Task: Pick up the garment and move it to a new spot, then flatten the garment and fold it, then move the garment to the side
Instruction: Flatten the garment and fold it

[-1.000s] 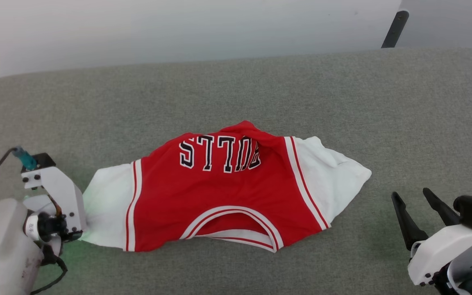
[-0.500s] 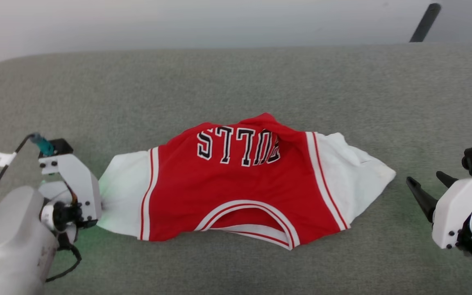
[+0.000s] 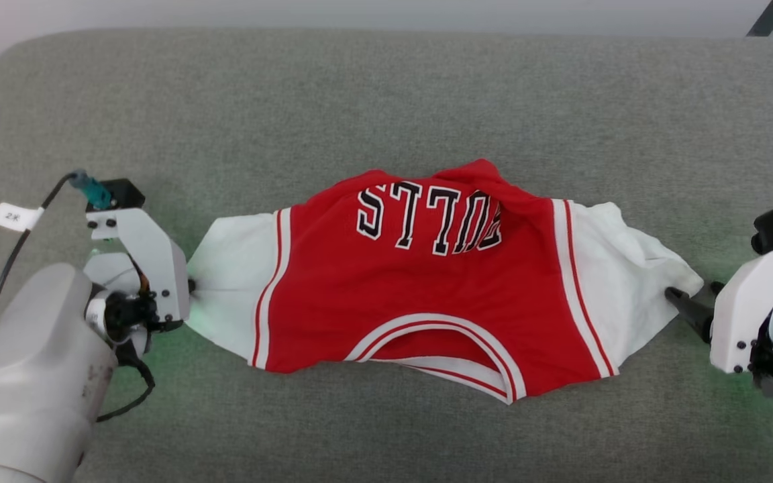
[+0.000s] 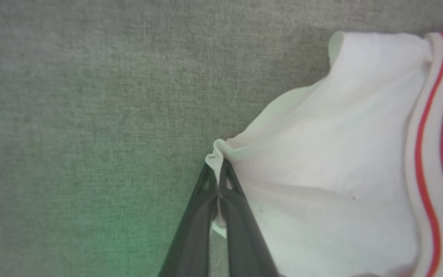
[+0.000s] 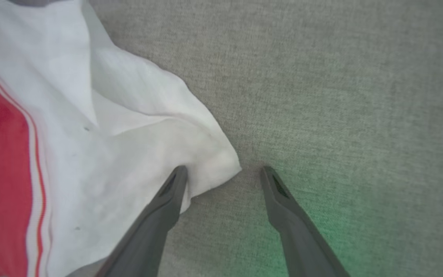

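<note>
Jersey point(image 3: 427, 288) lies mid-worktop point(image 3: 386, 100), stretched left to right. The collar point(image 3: 427, 335) is on the near side, the lettering reads upside down to me, and a rumpled ridge of red runs along the far edge.

My left fingers point(image 4: 217, 169) are closed tight on the very tip of the left sleeve point(image 3: 232, 282). The wrist view shows a small curl of white cloth squeezed between them.

My right fingers point(image 5: 224, 169) are spread wide and holding nothing. The corner of the right sleeve point(image 3: 628, 282) pokes into the gap, one finger lies over the white cloth, and the other is on bare worktop.

I judge this as light, limp knit with no stiffness at all. It should drape, sag in the middle and follow whichever corner I pull. It isn't fragile, so a firm pinch won't hurt it. It could be a bit slick, though, and the bite on the left looks shallow, so a hard tug might slip it free.

The sleeve tips look like the best places to hold, since pulling them apart should flatten the body between them. On the right I'd want more cloth between the fingers before closing, taking both layers of the sleeve and not just that single corner. The rumple on the far side will probably need its own smoothing.
</note>
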